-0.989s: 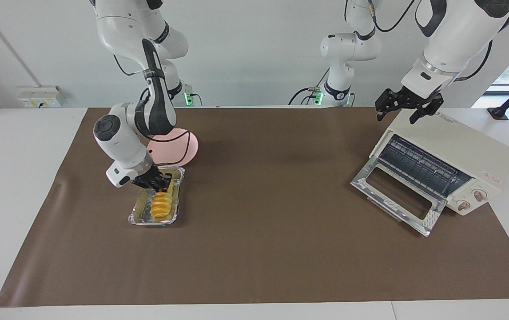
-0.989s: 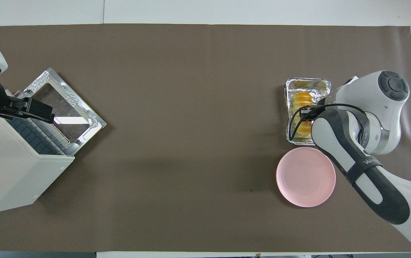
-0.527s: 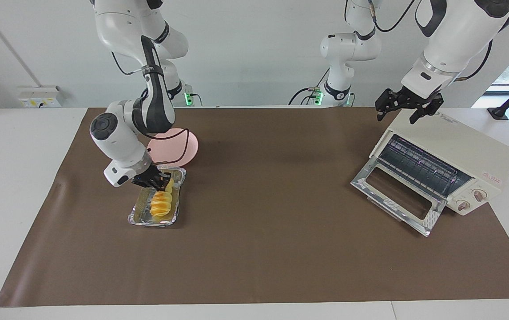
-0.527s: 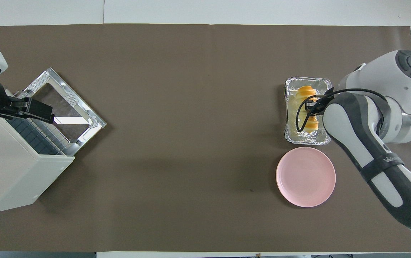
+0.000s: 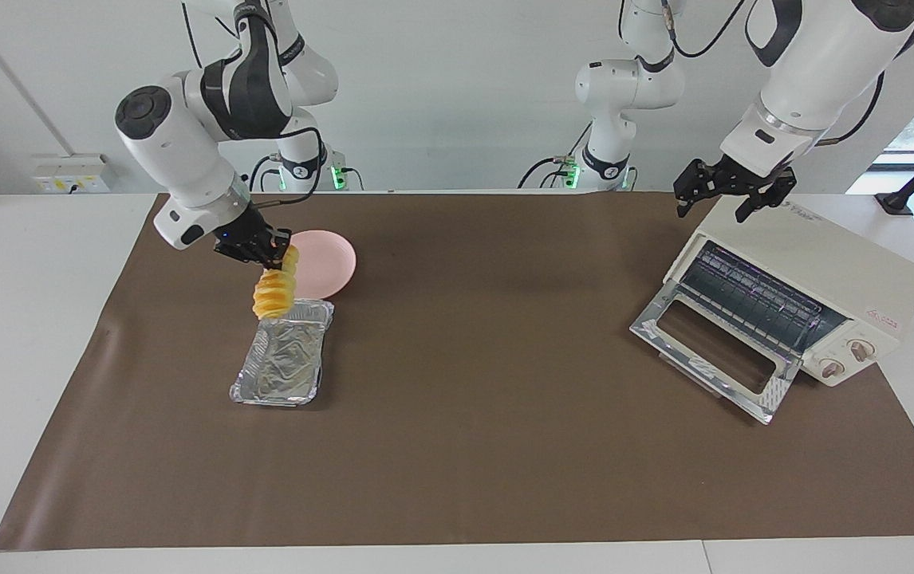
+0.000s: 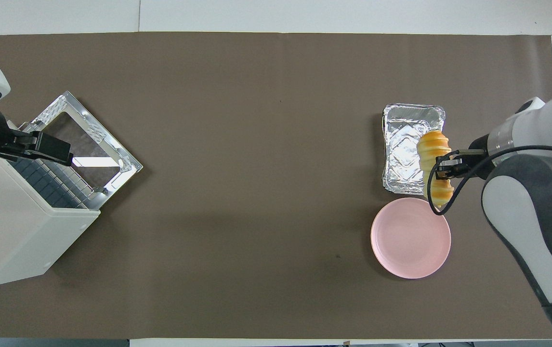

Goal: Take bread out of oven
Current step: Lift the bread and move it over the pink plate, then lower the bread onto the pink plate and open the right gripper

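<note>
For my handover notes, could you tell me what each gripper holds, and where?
The right gripper grips the bread around its middle; the left gripper holds nothing.

A brown mat (image 5: 473, 446) covers most of a white tabletop (image 5: 18, 319). Toward the right arm's end lies a crinkled silver foil tray (image 5: 281, 363), rectangular and shallow, with nothing in it. Just beside it, nearer to the robots, sits a round pink plate (image 5: 328, 263), also bare. On the wall, a white power socket strip (image 5: 70, 173) is mounted.
</note>
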Motion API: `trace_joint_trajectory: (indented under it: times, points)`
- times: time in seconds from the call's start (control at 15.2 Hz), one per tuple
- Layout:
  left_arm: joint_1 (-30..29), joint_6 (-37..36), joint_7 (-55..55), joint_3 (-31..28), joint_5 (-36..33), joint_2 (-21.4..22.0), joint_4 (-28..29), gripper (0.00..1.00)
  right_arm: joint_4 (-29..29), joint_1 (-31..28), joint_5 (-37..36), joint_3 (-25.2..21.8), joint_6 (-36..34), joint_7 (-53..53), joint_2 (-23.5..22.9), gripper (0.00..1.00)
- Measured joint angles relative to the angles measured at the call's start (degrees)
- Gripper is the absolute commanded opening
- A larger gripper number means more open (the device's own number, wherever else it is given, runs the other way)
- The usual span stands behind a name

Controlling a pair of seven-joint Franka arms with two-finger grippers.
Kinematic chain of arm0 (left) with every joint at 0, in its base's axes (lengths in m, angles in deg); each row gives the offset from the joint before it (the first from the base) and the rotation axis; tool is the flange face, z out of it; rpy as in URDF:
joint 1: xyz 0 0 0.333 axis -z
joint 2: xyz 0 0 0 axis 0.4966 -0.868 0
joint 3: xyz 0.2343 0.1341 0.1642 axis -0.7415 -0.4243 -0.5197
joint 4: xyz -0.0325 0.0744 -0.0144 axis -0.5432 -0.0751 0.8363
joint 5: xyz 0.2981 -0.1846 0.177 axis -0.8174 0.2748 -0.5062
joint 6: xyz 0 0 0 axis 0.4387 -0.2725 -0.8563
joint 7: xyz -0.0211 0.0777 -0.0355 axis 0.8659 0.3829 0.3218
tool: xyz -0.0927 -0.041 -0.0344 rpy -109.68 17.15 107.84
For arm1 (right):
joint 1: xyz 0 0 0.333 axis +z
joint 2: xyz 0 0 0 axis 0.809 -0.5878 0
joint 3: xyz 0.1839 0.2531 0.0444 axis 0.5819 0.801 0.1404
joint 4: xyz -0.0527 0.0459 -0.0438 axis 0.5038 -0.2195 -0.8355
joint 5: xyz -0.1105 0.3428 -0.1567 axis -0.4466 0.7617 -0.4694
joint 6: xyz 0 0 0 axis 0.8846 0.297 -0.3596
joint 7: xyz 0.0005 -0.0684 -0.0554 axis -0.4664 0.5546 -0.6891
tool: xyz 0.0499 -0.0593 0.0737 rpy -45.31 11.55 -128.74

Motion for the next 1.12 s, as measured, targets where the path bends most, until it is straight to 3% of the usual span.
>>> trace_joint_trajectory:
  times: [0.26, 0.53, 0.72, 1.05, 1.12]
  points:
    - [0.0, 0.0, 0.0, 0.0, 0.0, 0.0, 0.0, 1.00, -12.8, 1.5, -0.6, 0.4, 0.6, -0.2, 8.3, 0.00]
    - [0.0, 0.0, 0.0, 0.0, 0.0, 0.0, 0.0, 1.00, -25.4, 3.4, -0.8, 0.8, 7.8, -0.3, 13.9, 0.00]
    - [0.0, 0.0, 0.0, 0.0, 0.0, 0.0, 0.0, 1.00, -30.1, 3.6, -0.9, 0.9, 14.0, -0.3, 14.1, 0.00]
    - [0.0, 0.0, 0.0, 0.0, 0.0, 0.0, 0.0, 1.00, -32.3, 3.6, -0.9, 1.0, 21.9, -0.3, 9.0, 0.00]
    - [0.0, 0.0, 0.0, 0.0, 0.0, 0.0, 0.0, 1.00, -32.3, 3.6, -0.9, 1.0, 22.2, -0.3, 8.5, 0.09]
